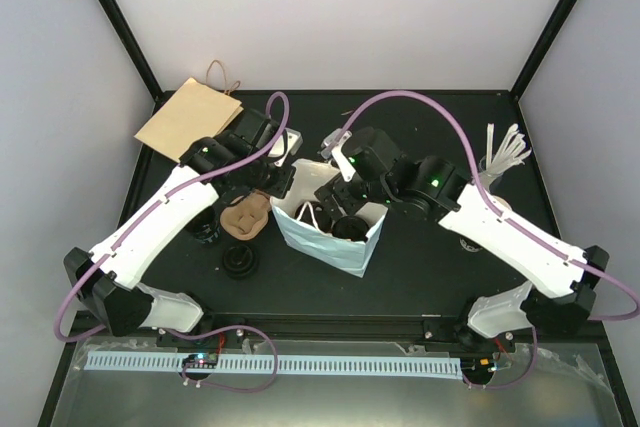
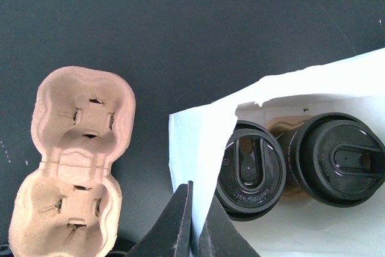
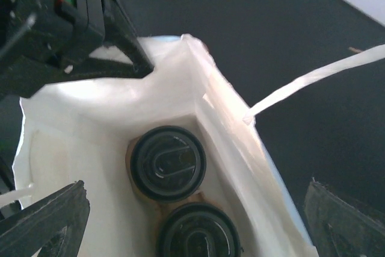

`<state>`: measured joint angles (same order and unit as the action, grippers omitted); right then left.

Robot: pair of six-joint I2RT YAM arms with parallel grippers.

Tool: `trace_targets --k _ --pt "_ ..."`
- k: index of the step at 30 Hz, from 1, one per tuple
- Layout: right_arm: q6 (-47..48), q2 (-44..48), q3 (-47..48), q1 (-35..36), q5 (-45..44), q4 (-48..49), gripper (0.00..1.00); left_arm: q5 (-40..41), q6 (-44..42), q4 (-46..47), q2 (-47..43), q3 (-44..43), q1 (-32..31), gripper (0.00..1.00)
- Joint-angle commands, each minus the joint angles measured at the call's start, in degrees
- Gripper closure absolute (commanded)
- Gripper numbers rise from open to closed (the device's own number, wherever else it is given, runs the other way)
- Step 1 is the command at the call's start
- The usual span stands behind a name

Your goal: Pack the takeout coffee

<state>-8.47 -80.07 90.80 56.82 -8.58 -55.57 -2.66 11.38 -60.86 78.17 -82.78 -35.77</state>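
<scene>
Your left pincer (image 2: 195, 236) is clamped on the left rim of the white bag (image 2: 198, 148), with the paper wall squeezed between both fingers. The bag stands upright and open in the middle of the counter.

Your right pincer (image 3: 194, 209) hangs over the bag's mouth with its jaws spread wide and nothing in them. One finger is over the bag's interior and the other is outside its right wall.

The takeout coffee (image 3: 168, 164) stands in a cardboard carrier inside the bag, directly below the right pincer and touching neither finger. A second lidded cup (image 3: 198, 236) sits just beside it, so there are two cups, each with a black lid. From the left wrist view, both sit just inside the wall the left pincer grips.

There is a second cardboard carrier (image 2: 72, 167) with two wells. It lies flat just left of the bag, toward the left edge. One brown paper bag (image 1: 190, 117) lies flat in the far left corner.
</scene>
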Motion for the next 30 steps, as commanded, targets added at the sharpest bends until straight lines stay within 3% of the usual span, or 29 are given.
trace_targets --k 1,4,10,13,25,27,30 --pt "-2.69 5.01 0.24 -0.29 -3.51 3.68 0.0 1.75 2.62 -0.21 1.01 -2.72 -0.41 0.98" --pt "-2.88 8.59 -0.72 -0.31 -5.43 3.39 0.0 1.6 3.98 1.28 1.27 -2.85 -0.37 0.98" --pt "-2.4 14.85 -1.4 -0.5 -1.15 0.85 0.0 -0.63 6.89 5.45 5.16 -5.03 0.68 0.99" --pt "-5.6 16.46 -1.32 -2.0 -4.65 -2.12 0.0 -1.58 7.34 5.67 8.6 -8.59 1.2 0.98" --pt "-14.59 22.78 -5.66 -26.04 -11.29 -9.36 0.0 -3.8 8.23 6.57 13.87 -13.98 2.78 0.98" --pt "-16.05 22.48 -6.46 -28.45 -11.95 -10.28 0.0 -3.88 7.98 6.47 13.24 -13.61 2.88 0.93" --pt "-19.97 21.1 -6.33 -29.13 -14.63 -12.6 0.0 -4.07 7.65 6.35 11.53 -12.9 2.86 0.78"
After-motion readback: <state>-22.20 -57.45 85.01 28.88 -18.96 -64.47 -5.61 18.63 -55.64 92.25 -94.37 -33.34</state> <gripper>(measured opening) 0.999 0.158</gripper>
